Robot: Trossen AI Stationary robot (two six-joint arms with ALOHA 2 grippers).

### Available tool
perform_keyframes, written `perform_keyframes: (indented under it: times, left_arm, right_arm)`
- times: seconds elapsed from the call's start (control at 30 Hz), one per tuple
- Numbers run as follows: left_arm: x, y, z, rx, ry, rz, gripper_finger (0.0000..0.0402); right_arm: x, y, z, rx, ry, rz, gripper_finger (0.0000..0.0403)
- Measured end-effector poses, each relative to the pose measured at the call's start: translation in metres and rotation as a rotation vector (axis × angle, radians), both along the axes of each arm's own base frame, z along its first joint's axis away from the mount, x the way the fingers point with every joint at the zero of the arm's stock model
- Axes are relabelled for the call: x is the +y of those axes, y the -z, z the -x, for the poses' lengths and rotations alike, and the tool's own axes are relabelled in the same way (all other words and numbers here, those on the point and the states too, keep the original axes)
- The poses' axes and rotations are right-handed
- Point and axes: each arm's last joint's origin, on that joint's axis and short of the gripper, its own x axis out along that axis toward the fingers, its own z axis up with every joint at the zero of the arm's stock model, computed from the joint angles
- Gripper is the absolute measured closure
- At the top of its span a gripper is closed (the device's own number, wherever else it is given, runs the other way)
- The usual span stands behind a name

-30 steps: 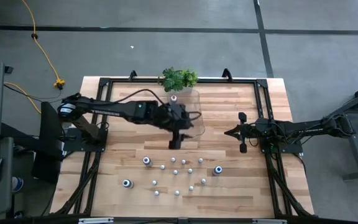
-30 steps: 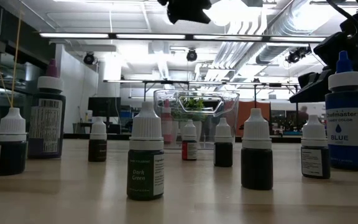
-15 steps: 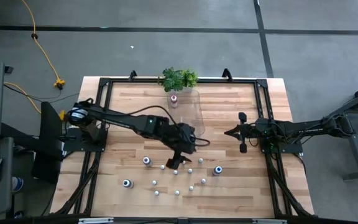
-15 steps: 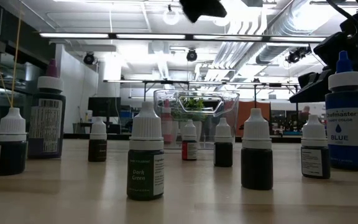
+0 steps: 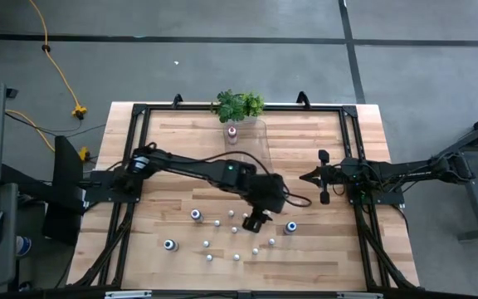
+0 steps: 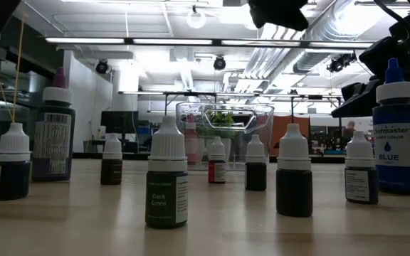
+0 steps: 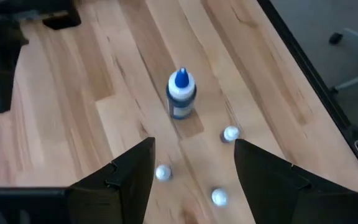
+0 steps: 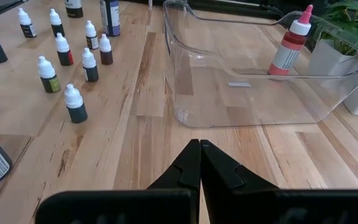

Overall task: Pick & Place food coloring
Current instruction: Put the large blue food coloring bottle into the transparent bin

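The food coloring bottles stand upright on their bases on the near half of the wooden table. A blue-topped bottle (image 7: 181, 94) (image 5: 291, 226) stands just ahead of my left gripper (image 7: 194, 163) (image 5: 256, 221), which hovers open above the cluster and touches nothing. Small white-capped bottles (image 7: 230, 133) stand around it. Two more large bottles (image 5: 196, 215) (image 5: 169, 244) stand farther left. A pink-topped bottle (image 8: 289, 43) (image 5: 231, 133) stands inside the clear tray (image 8: 247, 93). My right gripper (image 8: 201, 155) (image 5: 308, 176) waits shut at the table's right.
The clear tray (image 5: 260, 154) sits at the table's far middle, with the green plant (image 5: 239, 105) behind it at the far edge. Black frame rails (image 5: 131, 166) run along the left and right sides. Bare wood lies between the bottle cluster and the tray.
My left gripper has travelled from beside the tray toward the near edge and to the right, ending above the bottle cluster close to the blue-topped bottle. The bottles and my right arm have stayed where they were.
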Motion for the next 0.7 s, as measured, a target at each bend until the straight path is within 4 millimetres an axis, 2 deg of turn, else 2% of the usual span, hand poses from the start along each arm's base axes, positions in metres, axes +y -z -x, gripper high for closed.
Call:
perform_keyframes:
  times: [0.2, 0.37, 0.7]
  left_arm:
    - [-0.006, 0.018, -0.02, -0.025, 0.0, 0.006, 0.0188]
    - [-0.007, 0.036, -0.03, -0.015, -0.003, 0.006, 0.0188]
    - [-0.01, 0.055, -0.044, -0.056, -0.001, 0.016, 0.0188]
  right_arm:
    - [0.0, 0.001, 0.0, 0.008, -0.001, 0.0, 0.0402]
    - [0.0, 0.001, 0.0, 0.007, 0.0, 0.0, 0.0402]
    - [0.0, 0.001, 0.0, 0.005, 0.0, 0.0, 0.0402]
